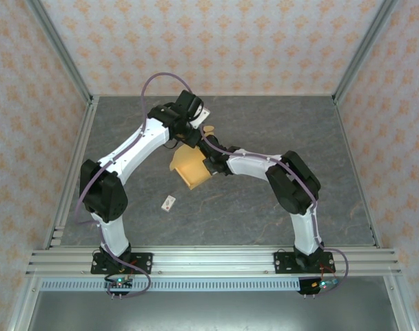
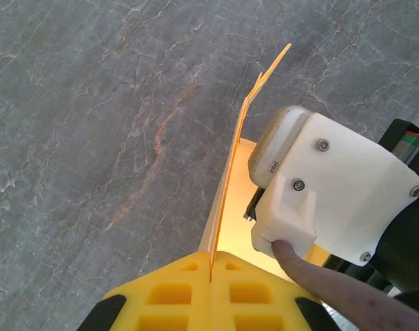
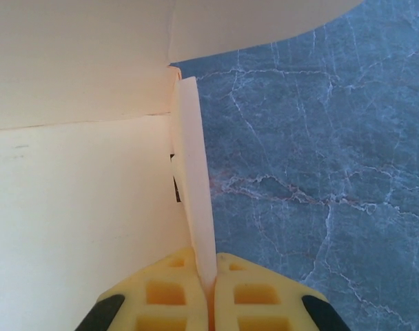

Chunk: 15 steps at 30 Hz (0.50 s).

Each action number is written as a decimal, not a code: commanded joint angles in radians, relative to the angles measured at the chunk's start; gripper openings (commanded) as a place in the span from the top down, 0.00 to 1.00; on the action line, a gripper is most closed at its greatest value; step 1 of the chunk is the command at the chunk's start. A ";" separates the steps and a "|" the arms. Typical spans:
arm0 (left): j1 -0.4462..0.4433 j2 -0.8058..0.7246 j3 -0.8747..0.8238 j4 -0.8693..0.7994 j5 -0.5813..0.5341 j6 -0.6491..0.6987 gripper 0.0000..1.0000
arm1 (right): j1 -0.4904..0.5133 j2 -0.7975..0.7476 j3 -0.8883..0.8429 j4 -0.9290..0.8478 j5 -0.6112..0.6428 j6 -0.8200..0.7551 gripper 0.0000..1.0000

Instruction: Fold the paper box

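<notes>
Top external view has the paper box (image 1: 191,167) at the middle of the frame, lifted between the two arms over the grey marbled desk (image 1: 278,207). A small white tag (image 1: 169,203) lies apart, lower left of it. The left arm (image 1: 137,148) reaches up from the lower left and bends over the box from above. The right arm (image 1: 292,183) comes in from the lower right and meets the box at its right side.

In the left wrist view the left jaws are pressed together on a thin orange sheet of the paper box (image 2: 231,179), seen edge-on and running up the frame. The right arm's white wrist housing (image 2: 333,186) sits just beside that sheet. In the right wrist view the right jaws are pinching a narrow upright flap (image 3: 193,179), with pale box panels (image 3: 78,207) filling the left and top.

Risks, as I judge them: both grips are on thin card, so any pull in opposing directions could tear or crease it off its score lines. A slack pinch would let a panel slip out. The two wrists are also very close (near enough to knock together if either turns).

Hard to make out: the arms cover much of the box from above, so how far it is folded is unclear. I cannot tell whether its lower edge touches the desk.
</notes>
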 commanded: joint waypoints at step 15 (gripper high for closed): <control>-0.001 -0.043 -0.010 0.015 0.006 -0.020 1.00 | -0.008 0.042 -0.031 -0.148 0.135 -0.010 0.92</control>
